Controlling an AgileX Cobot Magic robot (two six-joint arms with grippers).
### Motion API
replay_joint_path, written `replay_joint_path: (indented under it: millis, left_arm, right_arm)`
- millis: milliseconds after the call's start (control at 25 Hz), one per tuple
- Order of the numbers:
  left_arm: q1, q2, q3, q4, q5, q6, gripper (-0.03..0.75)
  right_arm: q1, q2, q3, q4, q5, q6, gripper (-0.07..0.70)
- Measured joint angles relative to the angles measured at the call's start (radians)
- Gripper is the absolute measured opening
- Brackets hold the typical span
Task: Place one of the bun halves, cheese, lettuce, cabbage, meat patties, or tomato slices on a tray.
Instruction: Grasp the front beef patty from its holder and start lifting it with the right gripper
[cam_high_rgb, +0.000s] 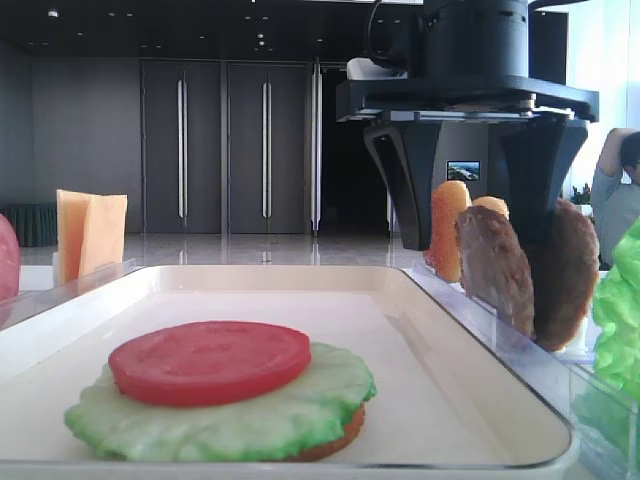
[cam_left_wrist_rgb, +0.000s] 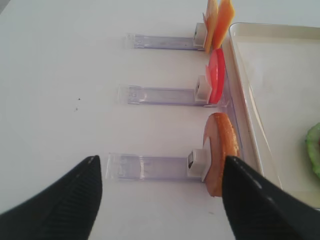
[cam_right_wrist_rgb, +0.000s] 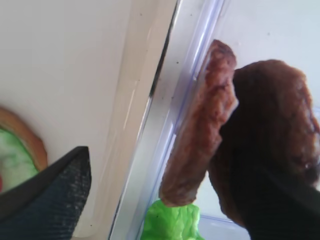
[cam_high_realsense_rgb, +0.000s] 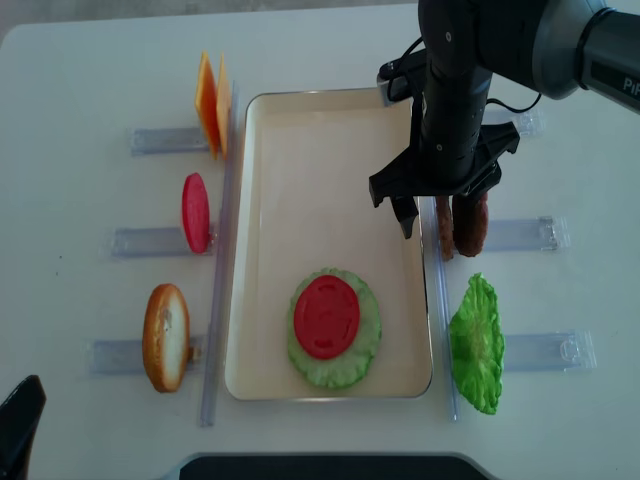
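Observation:
Two meat patties stand on edge in a clear holder right of the tray (cam_high_realsense_rgb: 300, 150): a greyish-brown one (cam_high_realsense_rgb: 444, 230) (cam_right_wrist_rgb: 200, 130) and a darker one (cam_high_realsense_rgb: 471, 225) (cam_right_wrist_rgb: 272, 125). My right gripper (cam_high_realsense_rgb: 440, 212) (cam_high_rgb: 475, 235) hangs open over them. One finger (cam_right_wrist_rgb: 47, 195) is above the tray's rim, apart from the greyish patty, and the other sits by the darker patty. On the tray lies a tomato slice (cam_high_realsense_rgb: 326, 316) on lettuce (cam_high_realsense_rgb: 362, 345) over a bun half. My left gripper (cam_left_wrist_rgb: 160, 175) is open and empty near the front left bun half (cam_left_wrist_rgb: 220, 150).
Clear holders left of the tray carry cheese (cam_high_realsense_rgb: 210, 100), a tomato slice (cam_high_realsense_rgb: 195, 212) and a bun half (cam_high_realsense_rgb: 165, 335). A lettuce leaf (cam_high_realsense_rgb: 478, 345) lies in a holder at the front right. An orange bun half (cam_high_rgb: 448, 230) stands behind the patties.

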Motion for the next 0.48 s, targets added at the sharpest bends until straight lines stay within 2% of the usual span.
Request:
replay_joint_path:
  millis: [160, 360, 480]
  left_arm:
    - [0.0, 0.0, 0.0, 0.0, 0.0, 0.0, 0.573]
    - [0.0, 0.0, 0.0, 0.0, 0.0, 0.0, 0.573]
    - [0.0, 0.0, 0.0, 0.0, 0.0, 0.0, 0.573]
  right_arm:
    - [0.0, 0.0, 0.0, 0.0, 0.001, -0.006, 0.537]
    - [0.0, 0.0, 0.0, 0.0, 0.002, -0.004, 0.464]
    - [-0.004, 0.0, 0.0, 0.0, 0.005, 0.002, 0.449]
